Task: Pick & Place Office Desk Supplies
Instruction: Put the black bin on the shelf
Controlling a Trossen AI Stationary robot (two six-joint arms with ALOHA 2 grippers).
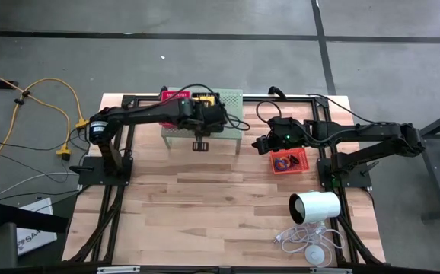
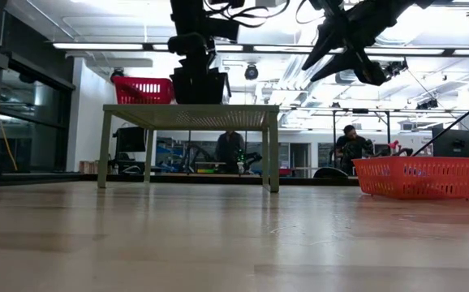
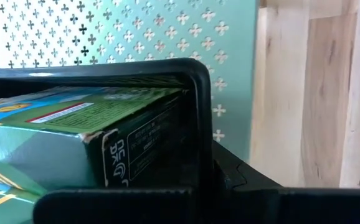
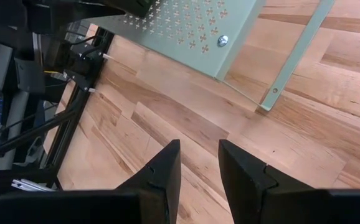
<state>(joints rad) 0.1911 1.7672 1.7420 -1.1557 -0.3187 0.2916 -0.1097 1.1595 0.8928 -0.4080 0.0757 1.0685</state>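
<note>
The left gripper [image 1: 201, 144] is closed on the rim of a black tray on top of the pale green stand [image 1: 231, 100], the tray [image 3: 195, 112] holding what looks like a green box [image 3: 74, 137]. The pink-red tray [image 2: 145, 89] rests on the stand too. The right gripper [image 4: 198, 168], fingers apart and holding nothing, hovers near the orange tray [image 1: 290, 160]

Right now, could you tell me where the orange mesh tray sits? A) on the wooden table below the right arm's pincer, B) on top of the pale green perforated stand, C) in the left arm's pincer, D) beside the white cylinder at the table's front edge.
A: the high view shows the orange mesh tray resting on the table, just under the right pincer, apart from the green stand.
</note>
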